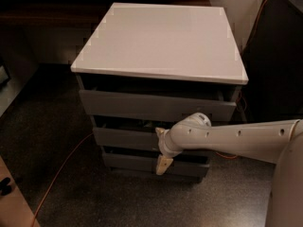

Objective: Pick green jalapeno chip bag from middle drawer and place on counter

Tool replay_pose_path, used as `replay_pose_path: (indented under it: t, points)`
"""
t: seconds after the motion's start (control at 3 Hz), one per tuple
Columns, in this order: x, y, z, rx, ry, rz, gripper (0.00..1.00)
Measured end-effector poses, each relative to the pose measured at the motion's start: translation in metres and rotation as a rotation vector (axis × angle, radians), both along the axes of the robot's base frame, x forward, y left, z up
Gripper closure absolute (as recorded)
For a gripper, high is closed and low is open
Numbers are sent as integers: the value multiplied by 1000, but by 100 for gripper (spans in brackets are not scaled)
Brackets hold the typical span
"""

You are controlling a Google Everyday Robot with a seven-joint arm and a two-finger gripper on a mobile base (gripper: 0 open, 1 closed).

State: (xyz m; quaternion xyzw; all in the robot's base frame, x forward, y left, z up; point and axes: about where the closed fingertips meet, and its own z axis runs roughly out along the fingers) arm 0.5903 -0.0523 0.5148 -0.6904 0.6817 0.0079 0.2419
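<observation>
The dark grey cabinet has three drawers under the light grey-white counter (161,37). The middle drawer (123,137) stands slightly out, with a dark gap above its front. The green jalapeno chip bag is hidden in that shadowed gap. My gripper (162,151) hangs off the pale arm that reaches in from the right. It hangs in the air in front of the middle drawer, with its tan tip pointing down over the lowest drawer (132,162).
The top drawer (151,105) is also slightly out. An orange cable (61,171) runs across the dark speckled floor at the left of the cabinet. A dark cabinet (279,56) stands at the right. A wooden edge (14,202) shows at the bottom left.
</observation>
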Motion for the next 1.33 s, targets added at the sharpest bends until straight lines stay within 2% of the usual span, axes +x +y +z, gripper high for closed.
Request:
replay_pose_path:
  t: [0.67,1.33]
  points:
    - [65,5,-53,-2,-60,39,0]
    - [98,4,-81,-6,-90,7,0]
